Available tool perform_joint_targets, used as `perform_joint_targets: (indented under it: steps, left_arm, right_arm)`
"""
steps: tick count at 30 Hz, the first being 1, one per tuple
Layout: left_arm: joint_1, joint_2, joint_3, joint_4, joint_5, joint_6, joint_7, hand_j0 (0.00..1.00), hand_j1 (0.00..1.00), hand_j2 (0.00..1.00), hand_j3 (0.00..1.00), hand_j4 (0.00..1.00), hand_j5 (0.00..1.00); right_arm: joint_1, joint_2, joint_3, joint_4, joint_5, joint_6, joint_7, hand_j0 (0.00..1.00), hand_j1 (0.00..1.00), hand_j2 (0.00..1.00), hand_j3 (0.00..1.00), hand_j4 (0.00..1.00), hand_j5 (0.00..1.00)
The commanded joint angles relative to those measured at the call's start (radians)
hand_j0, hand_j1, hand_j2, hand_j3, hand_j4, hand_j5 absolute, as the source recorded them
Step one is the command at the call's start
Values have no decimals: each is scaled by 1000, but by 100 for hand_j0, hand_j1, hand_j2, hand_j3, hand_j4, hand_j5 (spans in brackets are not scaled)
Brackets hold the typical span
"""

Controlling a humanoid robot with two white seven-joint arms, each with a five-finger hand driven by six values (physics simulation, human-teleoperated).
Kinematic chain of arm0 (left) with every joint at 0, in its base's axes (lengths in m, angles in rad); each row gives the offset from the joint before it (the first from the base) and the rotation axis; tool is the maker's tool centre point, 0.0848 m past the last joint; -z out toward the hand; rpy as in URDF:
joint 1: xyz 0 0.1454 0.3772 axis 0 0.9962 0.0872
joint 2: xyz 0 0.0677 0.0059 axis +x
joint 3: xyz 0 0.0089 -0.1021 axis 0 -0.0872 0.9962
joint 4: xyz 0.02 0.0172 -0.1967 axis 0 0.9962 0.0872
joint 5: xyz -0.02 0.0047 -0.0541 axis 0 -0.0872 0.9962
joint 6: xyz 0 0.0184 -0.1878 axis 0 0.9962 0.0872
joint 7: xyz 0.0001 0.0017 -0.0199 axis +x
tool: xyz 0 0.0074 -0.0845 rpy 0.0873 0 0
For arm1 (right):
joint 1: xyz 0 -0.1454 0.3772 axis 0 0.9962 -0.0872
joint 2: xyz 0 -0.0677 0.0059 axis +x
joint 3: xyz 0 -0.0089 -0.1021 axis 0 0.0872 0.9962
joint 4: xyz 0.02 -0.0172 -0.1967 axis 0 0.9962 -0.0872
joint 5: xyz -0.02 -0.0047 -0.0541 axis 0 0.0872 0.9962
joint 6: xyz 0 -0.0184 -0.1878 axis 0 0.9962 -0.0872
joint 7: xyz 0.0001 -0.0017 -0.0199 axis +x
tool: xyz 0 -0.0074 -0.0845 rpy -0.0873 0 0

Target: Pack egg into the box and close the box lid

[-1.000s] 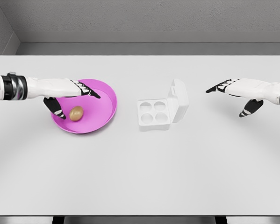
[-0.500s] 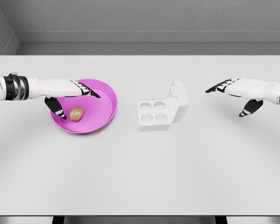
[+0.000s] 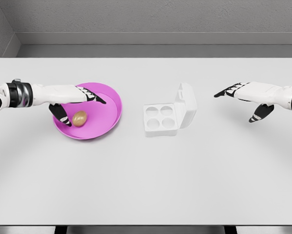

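The egg [image 3: 79,118] lies in the pink bowl [image 3: 109,113], long axis roughly across the view. The left hand [image 3: 70,100] hovers over it, fingers apart, thumb just left of the egg, seemingly not touching. The right hand [image 3: 248,95], fingers spread, hangs well right of the open box [image 3: 168,113].

A bare simulated test room; plain white table [image 3: 146,185], flat grey walls [image 3: 150,17], rendered surfaces.
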Motion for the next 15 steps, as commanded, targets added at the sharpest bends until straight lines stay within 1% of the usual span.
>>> perform_joint_targets:
  steps: [1, 3, 8, 11, 15]
  left_arm:
    - [0, 0, -5, 0, 2, 2, 3, 100, 100, 100, 100, 100, 100]
    - [0, 0, -3, -1, -16, 2, 3, 100, 100, 100, 100, 100, 100]
    - [2, 0, 1, -2, -15, 2, 1, 100, 100, 100, 100, 100, 100]
    - [14, 0, 3, -2, -15, 3, 1, 100, 100, 100, 100, 100, 100]
    - [14, 0, 3, -2, -13, 7, 1, 100, 100, 100, 100, 100, 100]
  right_arm:
    - [2, -1, 0, 0, -3, 1, 0, 100, 100, 100, 100, 100, 100]
    - [2, -1, 0, 0, -3, 1, 0, 100, 100, 100, 100, 100, 100]
    - [2, -3, 0, 0, -3, 1, 0, 100, 100, 100, 100, 100, 100]
    - [3, -3, 1, -25, -3, 1, 0, 100, 100, 100, 100, 100, 100]
    - [3, -12, 0, -25, -3, 1, 0, 100, 100, 100, 100, 100, 100]
